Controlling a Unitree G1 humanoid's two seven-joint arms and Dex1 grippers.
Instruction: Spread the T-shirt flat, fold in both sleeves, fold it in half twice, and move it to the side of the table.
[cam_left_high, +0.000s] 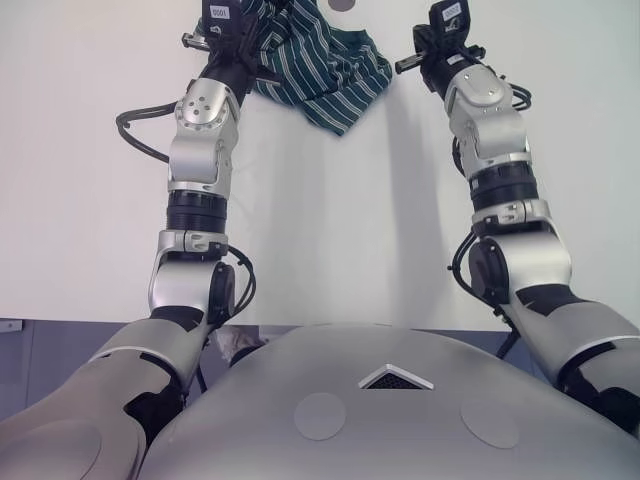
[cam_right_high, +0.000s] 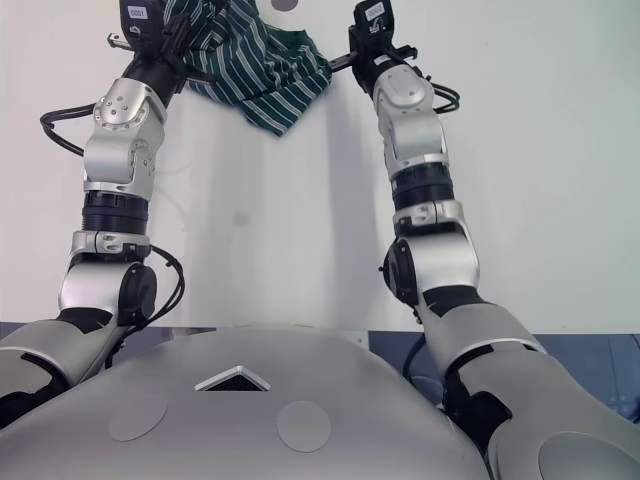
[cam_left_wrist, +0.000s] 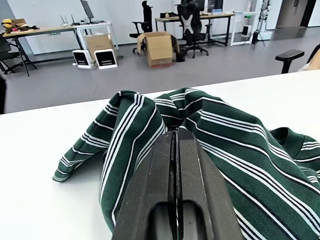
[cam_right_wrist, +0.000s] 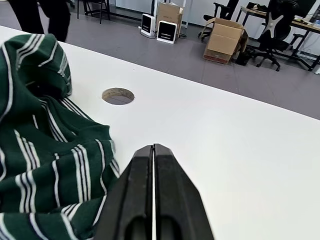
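A dark green T-shirt (cam_left_high: 320, 70) with white stripes lies crumpled in a heap at the far middle of the white table (cam_left_high: 330, 230). My left gripper (cam_left_wrist: 175, 132) is at the heap's left side, shut, its tips in plain view in front of the cloth. The right gripper (cam_right_wrist: 153, 147) is shut with nothing in it, over bare table just to the right of the shirt. One striped edge of the shirt (cam_right_wrist: 55, 170) lies close beside its fingers without touching them.
A round cable hole (cam_right_wrist: 118, 96) is set in the table beyond the shirt, near the far edge. Bare white tabletop stretches on both sides and toward me. Past the table are desks, chairs and cardboard boxes (cam_left_wrist: 160, 47).
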